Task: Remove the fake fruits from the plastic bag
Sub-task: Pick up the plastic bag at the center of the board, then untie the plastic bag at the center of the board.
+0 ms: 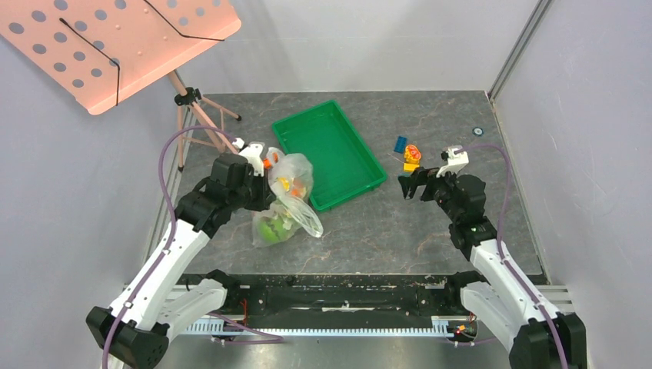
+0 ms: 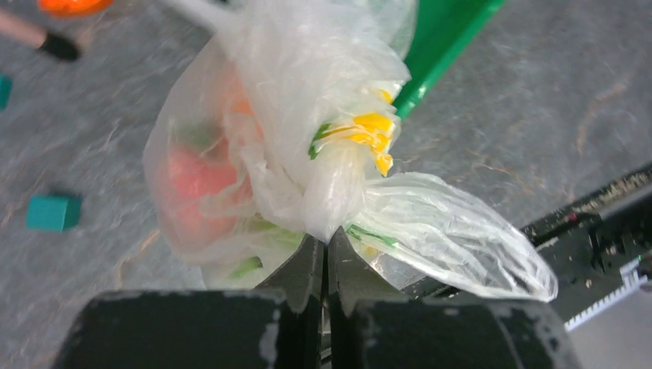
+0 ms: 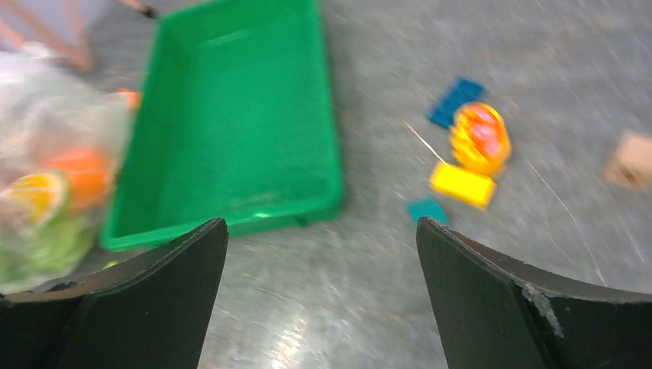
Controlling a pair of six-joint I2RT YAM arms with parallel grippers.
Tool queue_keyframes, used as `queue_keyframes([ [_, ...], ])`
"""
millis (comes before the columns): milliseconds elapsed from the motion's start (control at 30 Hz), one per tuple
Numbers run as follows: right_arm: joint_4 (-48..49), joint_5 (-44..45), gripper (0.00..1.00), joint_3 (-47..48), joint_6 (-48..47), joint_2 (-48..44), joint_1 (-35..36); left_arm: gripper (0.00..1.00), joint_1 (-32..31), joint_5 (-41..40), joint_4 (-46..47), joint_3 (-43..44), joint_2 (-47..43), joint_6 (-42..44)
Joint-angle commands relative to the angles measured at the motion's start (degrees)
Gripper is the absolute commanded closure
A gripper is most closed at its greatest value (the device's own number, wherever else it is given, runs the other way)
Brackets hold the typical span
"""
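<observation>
Top external camera: fixed high behind the arm bases, looking down and forward over the whole grey marbled table (image 1: 430,231). Left wrist camera: very near, sighting along the left gripper (image 2: 324,247) into the clear crinkly flower-printed plastic bag (image 2: 307,115). Right wrist camera: low, blurred, facing between the spread fingers of the right gripper (image 3: 321,224) toward the table centre. All three views share the rigid green rectangular tray (image 1: 327,150) and the bag.

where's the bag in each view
Top external: bag left of centre, beside the green tray.
Left wrist: bag fills the centre, pinched by the left fingers.
Right wrist: bag at the left edge, blurred.
Shared landmark: the green tray, beside the bag in all three.
</observation>
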Motion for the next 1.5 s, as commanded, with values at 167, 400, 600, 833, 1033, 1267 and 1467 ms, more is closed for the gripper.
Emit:
queue_keyframes([
  [167,13.5,-20.1,0.07,4.9,-12.4,0.2,15.3,0.98,-5.9,11.2,0.8,5.5,0.8,16.8],
  [400,14.8,-31.9,0.08,8.7,-23.9,4.0,19.9,0.98,-13.5,11.8,-3.5,8.3,1.7,20.9],
  [600,0.4,-36.7,0.08,16.7,-38.2,6.5,21.7,0.98,-19.8,10.7,-6.9,11.6,3.6,22.3],
  [833,-6.1,-37.3,0.13,20.1,-43.4,7.4,23.5,0.98,-24.2,6.2,-6.0,12.3,6.9,22.3],
  [1033,-11.0,-40.1,0.21,21.9,-42.6,10.2,24.8,0.98,-25.7,4.2,-4.0,11.6,7.8,22.2],
  [1267,-6.4,-40.8,0.15,20.7,-37.8,14.1,27.4,0.98,-26.2,4.4,-2.2,10.2,6.8,22.5],
  [1467,-3.6,-39.3,0.18,20.5,-36.5,16.8,30.1,0.98,-26.6,4.0,-1.6,9.3,6.7,23.1],
])
